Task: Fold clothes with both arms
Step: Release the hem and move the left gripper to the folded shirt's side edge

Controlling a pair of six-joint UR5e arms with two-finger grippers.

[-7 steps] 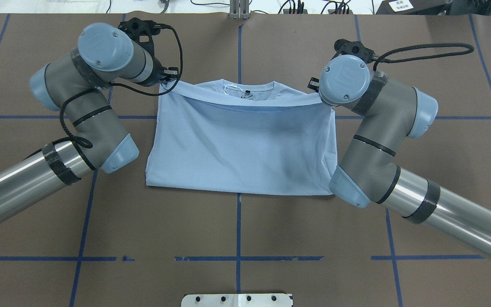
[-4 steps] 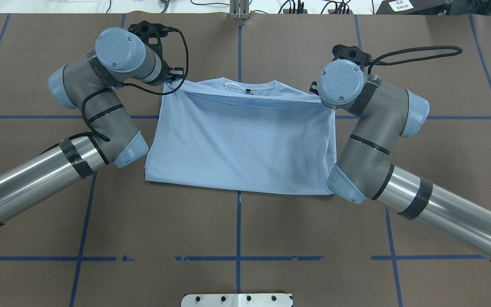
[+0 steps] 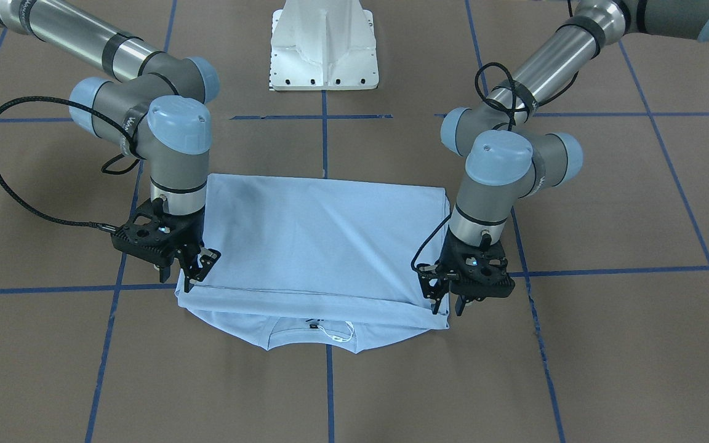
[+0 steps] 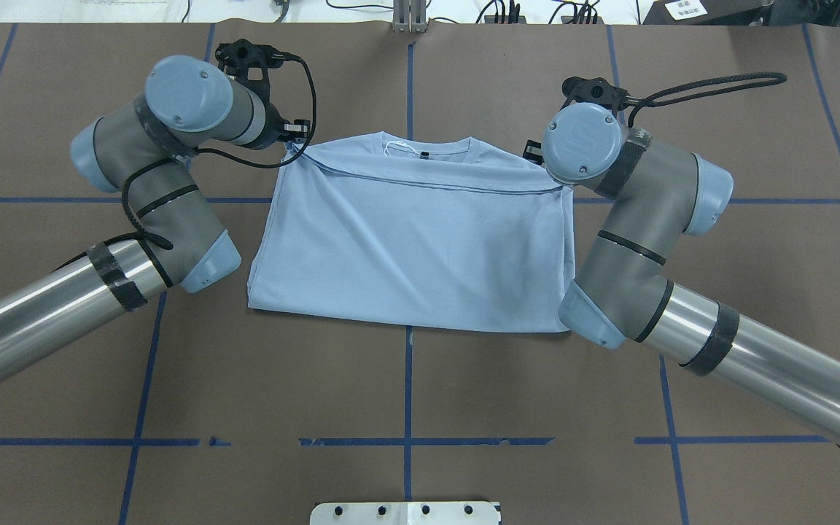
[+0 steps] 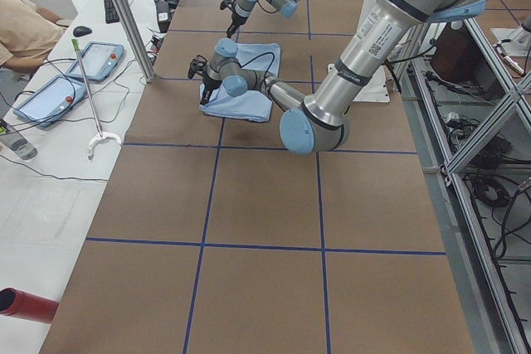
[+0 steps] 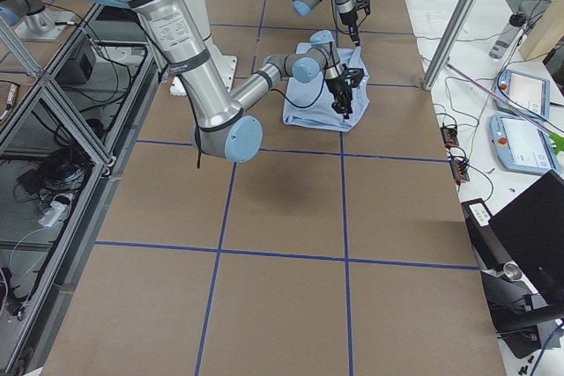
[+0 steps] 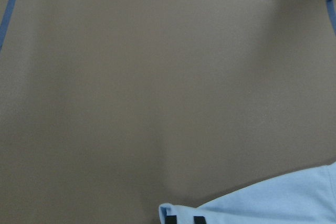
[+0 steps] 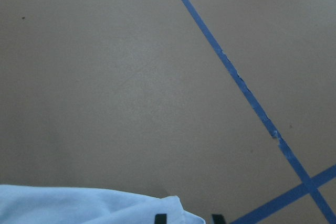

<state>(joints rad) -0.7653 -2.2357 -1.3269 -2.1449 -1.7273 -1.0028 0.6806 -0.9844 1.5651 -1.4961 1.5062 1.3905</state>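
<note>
We see the left gripper [image 3: 447,304] low over the table, its fingers a narrow gap apart above one corner of the T-shirt. The right gripper [image 3: 197,269] stands wider open at the opposite corner, holding nothing. Seen from overhead, the left one sits at the shirt's ten o'clock and the right one at its two o'clock. The light blue T-shirt [image 4: 413,248] lies folded in half at the centre of the brown table [image 4: 281,394], its hem edge flat just short of the collar [image 4: 449,149]. The collar and a white string tag [image 4: 398,149] peek out at twelve o'clock. Blue tape lines [image 4: 407,408] cross the table, and a white pedestal base [image 4: 405,512] stands at six o'clock.
</note>
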